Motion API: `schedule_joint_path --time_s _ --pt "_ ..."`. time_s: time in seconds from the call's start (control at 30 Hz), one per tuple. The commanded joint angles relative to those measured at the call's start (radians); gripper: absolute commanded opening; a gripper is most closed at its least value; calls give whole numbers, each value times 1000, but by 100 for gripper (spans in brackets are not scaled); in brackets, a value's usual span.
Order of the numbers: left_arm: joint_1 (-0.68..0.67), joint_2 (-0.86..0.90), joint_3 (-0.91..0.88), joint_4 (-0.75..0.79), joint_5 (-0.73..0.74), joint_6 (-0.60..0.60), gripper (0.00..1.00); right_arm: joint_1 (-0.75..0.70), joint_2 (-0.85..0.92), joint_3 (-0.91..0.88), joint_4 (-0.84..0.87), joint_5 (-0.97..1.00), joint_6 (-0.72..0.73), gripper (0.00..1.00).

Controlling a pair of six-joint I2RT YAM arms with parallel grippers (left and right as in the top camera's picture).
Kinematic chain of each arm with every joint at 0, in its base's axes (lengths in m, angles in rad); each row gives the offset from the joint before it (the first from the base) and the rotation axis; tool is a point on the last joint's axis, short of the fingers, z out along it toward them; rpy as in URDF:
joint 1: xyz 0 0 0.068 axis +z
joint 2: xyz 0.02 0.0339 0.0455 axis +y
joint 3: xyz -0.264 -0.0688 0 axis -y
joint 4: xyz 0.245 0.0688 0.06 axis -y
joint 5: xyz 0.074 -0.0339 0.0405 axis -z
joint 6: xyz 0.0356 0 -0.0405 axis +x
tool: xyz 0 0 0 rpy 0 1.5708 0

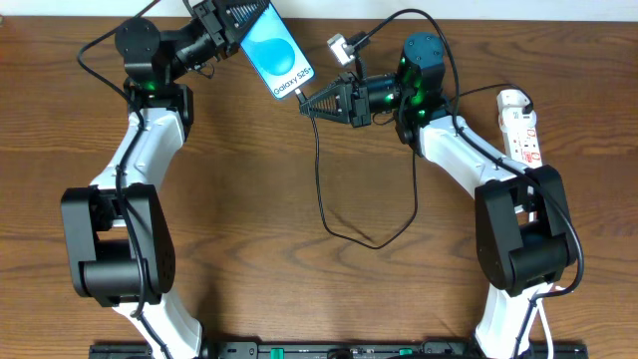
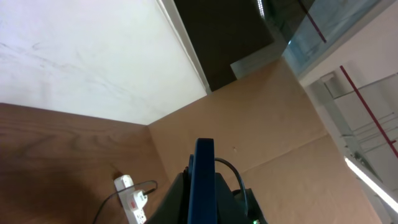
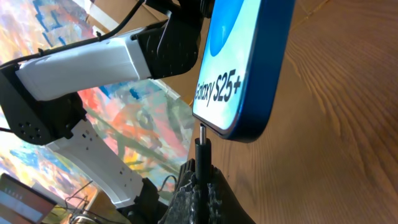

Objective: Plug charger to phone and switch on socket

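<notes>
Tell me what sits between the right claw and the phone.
Only the charger's plug, gripped by the right claw, its metal tip reaching the bottom edge of the phone. The right wrist view shows it best.

The phone carries the only legible writing: black letters at the lower end of its blue screen read "Galaxy S25" from overhead. The right wrist view shows that line closer as "alaxy S25+", its start lost at the screen's edge. The red marks on the power strip are too small to read
</notes>
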Motion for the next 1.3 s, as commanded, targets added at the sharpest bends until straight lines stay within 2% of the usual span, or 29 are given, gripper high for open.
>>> schedule_joint_path --time_s 0.0,1.27 --pt "-22 -29 8 11 23 -17 8 -5 -35 13 9 53 10 1" --pt "-36 -29 8 11 53 -35 7 -4 -35 13 5 101 46 1"
